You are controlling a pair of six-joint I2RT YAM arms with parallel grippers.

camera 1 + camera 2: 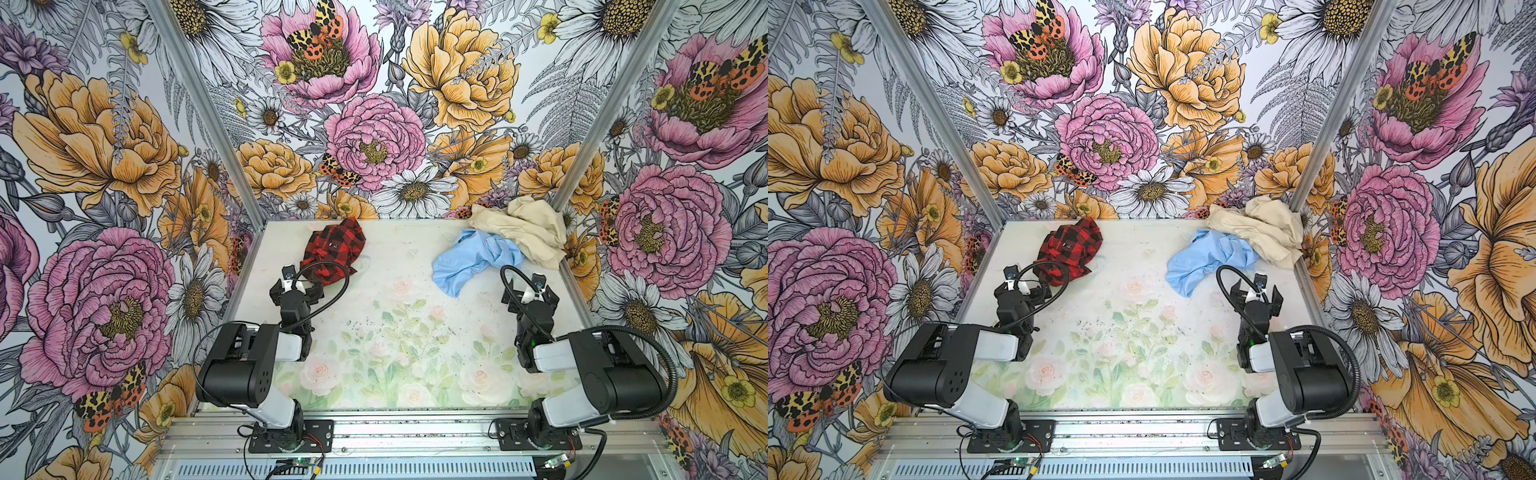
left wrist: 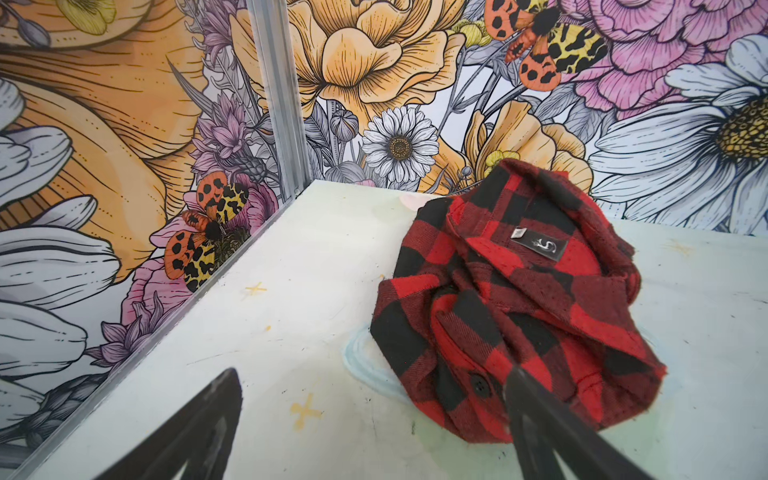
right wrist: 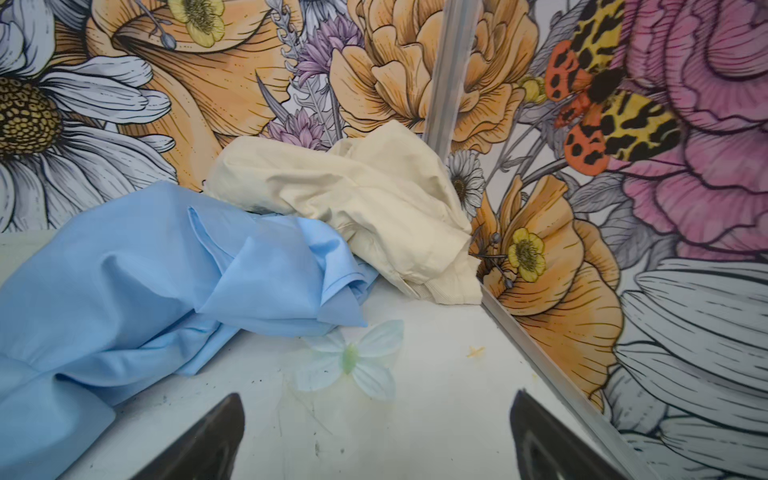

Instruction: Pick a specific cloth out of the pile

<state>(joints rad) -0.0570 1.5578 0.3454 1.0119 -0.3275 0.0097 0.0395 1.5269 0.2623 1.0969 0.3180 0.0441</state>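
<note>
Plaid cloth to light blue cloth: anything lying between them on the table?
Nothing. Only bare table separates the plaid cloth from the light blue cloth. Both top views show it.

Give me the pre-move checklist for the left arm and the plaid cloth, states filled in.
1. Plaid cloth apart from blue cloth and beige cloth: ok.
2. Left gripper open and empty: ok.
3. Plaid cloth centred between the left jaws: not ok, it sits toward one finger.
4. That finger clear of the fabric: cannot tell.
5. Right gripper open, empty, on its own side: ok.
</note>
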